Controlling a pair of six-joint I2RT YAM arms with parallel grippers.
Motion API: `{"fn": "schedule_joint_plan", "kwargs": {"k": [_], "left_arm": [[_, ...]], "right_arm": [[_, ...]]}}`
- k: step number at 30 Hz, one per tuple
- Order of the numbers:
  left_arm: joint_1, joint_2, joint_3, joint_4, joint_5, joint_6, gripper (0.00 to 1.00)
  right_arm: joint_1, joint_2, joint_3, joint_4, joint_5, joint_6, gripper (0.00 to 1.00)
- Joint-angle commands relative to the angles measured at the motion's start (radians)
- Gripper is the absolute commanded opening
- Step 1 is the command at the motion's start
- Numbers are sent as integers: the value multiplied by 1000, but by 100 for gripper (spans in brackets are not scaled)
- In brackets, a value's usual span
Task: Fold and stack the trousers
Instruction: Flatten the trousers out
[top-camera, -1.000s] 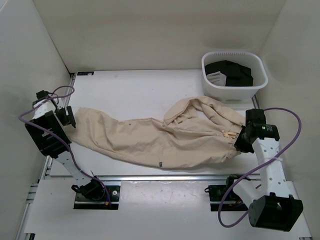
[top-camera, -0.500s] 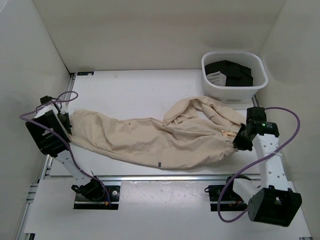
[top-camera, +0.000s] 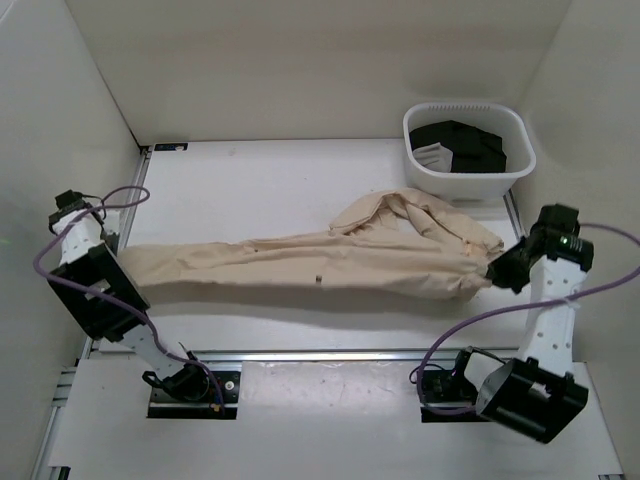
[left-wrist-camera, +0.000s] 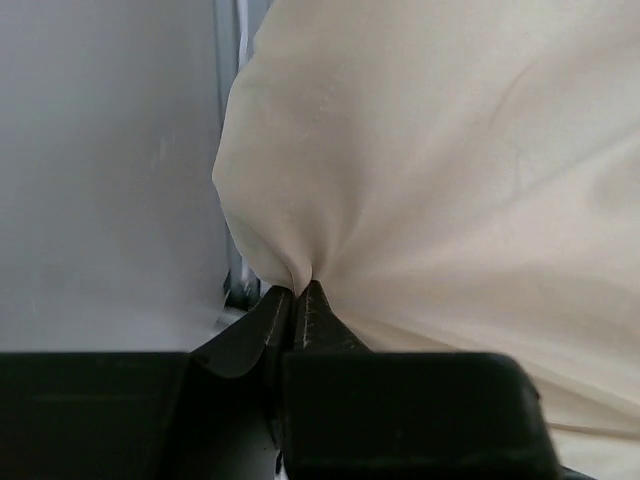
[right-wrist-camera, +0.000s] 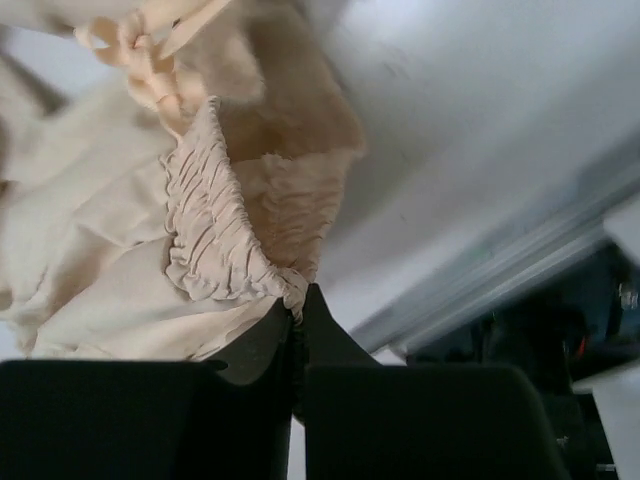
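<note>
The beige trousers (top-camera: 300, 262) hang stretched in a long band across the table between both arms. My left gripper (top-camera: 122, 262) is shut on the leg end at the far left; in the left wrist view the cloth (left-wrist-camera: 450, 180) bunches into the pinched gripper (left-wrist-camera: 297, 292). My right gripper (top-camera: 494, 272) is shut on the gathered elastic waistband (right-wrist-camera: 215, 240) at the right, seen in the right wrist view clamped at the gripper (right-wrist-camera: 298, 298), with the drawstring knot (right-wrist-camera: 140, 55) above. The second leg lies folded in a heap (top-camera: 400, 215) near the waist.
A white basket (top-camera: 415, 160) with black clothing (top-camera: 465, 145) stands at the back right, close behind the waist end. White walls close in the left, back and right. A metal rail (top-camera: 300, 355) runs along the near table edge.
The left gripper closed on the leg end. Both arms moved outward, left arm leftward and right arm rightward, pulling the slack, wide-lying trousers into a narrow, taut band.
</note>
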Motion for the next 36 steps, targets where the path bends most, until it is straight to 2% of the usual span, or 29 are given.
{"fn": "schedule_joint_plan", "kwargs": {"k": [1,6,8,9,11,12,13,15,17,18,20,21,23,24,25,27,28,30,31,32,34,36], "left_arm": [[38,-83,-119,-25,-119,107,14],[61,-106,-290,36,-119,107,14],[72,-106,-313,46,-129,98,15],[72,-106,-327,61,-129,98,29],[83,-106,-327,72,-139,108,70],[93,-106,-315,72,-139,108,85],[93,-106,-298,72,-139,108,100],[83,-116,-193,23,-61,119,100],[25,-164,-123,-17,-19,119,100],[-103,-192,-88,-31,-8,136,100],[-272,-250,-51,-31,-8,124,100],[-440,-251,-13,-31,-8,90,100],[-590,-185,168,-31,10,58,100],[-705,-142,248,-31,59,23,100],[-756,-37,414,-31,91,3,100],[-856,91,585,-42,168,-36,100],[-952,221,738,-42,183,-36,100],[-1041,350,874,-42,206,-56,100],[-1122,407,978,-33,222,-56,100],[-1161,503,1012,-7,222,-56,100],[-1259,562,1022,46,222,-56,100],[-1301,585,968,149,234,-66,100]], "right_arm": [[-29,-118,-154,-111,39,93,0],[-38,-214,-346,-120,180,191,0],[-38,-225,-357,-130,220,217,7],[-38,-225,-357,-130,244,217,32],[-38,-215,-322,-142,318,228,81],[-38,-214,-300,-160,338,228,99],[-38,-201,-248,-160,353,228,99],[-38,-201,-185,-170,384,198,99],[-38,-192,-116,-180,407,176,99],[-38,-191,-60,-167,407,143,99],[-27,-181,-30,-84,363,95,99],[-13,-166,-30,-53,302,55,99],[-4,-124,-19,34,234,21,98],[-4,-109,-19,57,205,4,97],[-4,-75,-33,105,144,4,94],[5,-41,-62,152,98,4,88],[5,-12,-76,195,82,4,85],[14,8,-123,247,36,15,85],[14,26,-140,274,22,15,85],[25,26,-165,310,13,27,87],[60,51,-186,347,-13,27,90],[114,75,-205,374,4,27,93]]}}
